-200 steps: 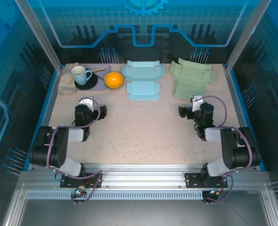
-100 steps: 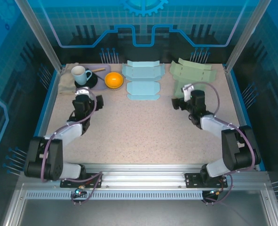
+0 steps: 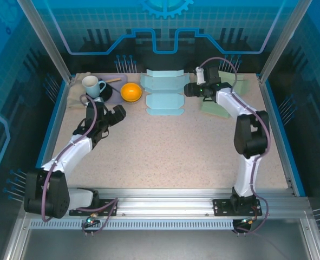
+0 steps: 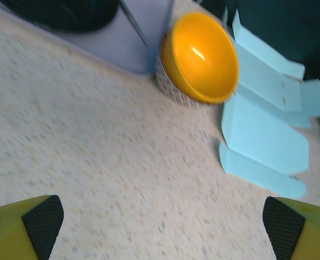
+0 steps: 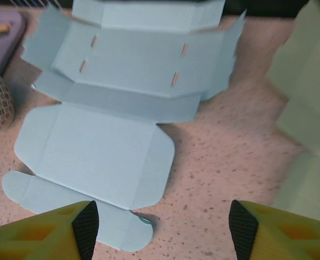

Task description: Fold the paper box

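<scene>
The right gripper [image 3: 188, 90] hangs with its jaws apart and nothing between them, close by the right edge of the blue paper box [image 3: 164, 93]. The box lies flat and unfolded at the back middle of the desk [image 3: 165, 146]. The left gripper [image 3: 117, 112] — jaws spread wide, empty — hovers near the one orange bowl [image 3: 131, 92]. There are two flat boxes in all — a green paper box [image 3: 238, 84] lies to the right of the blue one. One white mug [image 3: 91, 85] stands at the back left.

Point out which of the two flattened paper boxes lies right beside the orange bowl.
The light blue box, at the middle of the table's far side, just right of the orange bowl. The pale green box lies farther right, well apart from the bowl.
</scene>
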